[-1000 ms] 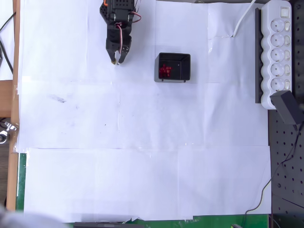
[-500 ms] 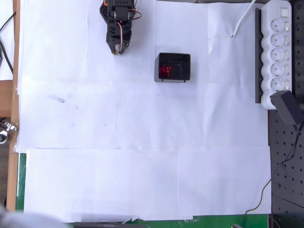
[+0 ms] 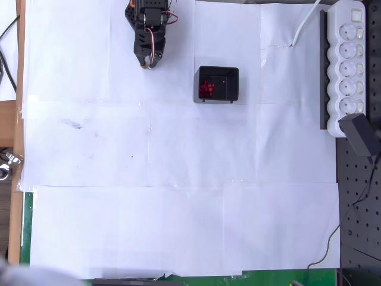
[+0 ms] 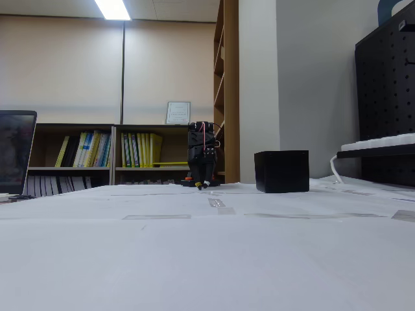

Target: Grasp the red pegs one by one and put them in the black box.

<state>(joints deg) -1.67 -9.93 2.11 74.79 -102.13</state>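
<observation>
The black box (image 3: 218, 84) stands on the white paper at the upper middle of the overhead view, and several red pegs (image 3: 206, 89) lie heaped in its left half. In the fixed view the black box (image 4: 281, 171) shows only its outer walls, so its contents are hidden there. My gripper (image 3: 147, 64) hangs folded back near the arm's base, to the left of the box and apart from it. Its fingers look closed together with nothing between them. From the fixed view, the gripper (image 4: 203, 186) points down just above the paper.
White paper sheets (image 3: 178, 179) cover the table. A white power strip (image 3: 348, 65) with a black plug (image 3: 360, 134) lies along the right edge of the overhead view, over a black pegboard (image 3: 360, 214). Bookshelves (image 4: 110, 152) stand far behind the table.
The arm pulled back toward its base at the top of the overhead view, and the gripper's fingers, slightly parted a second ago, came together. The box and pegs stayed put.
</observation>
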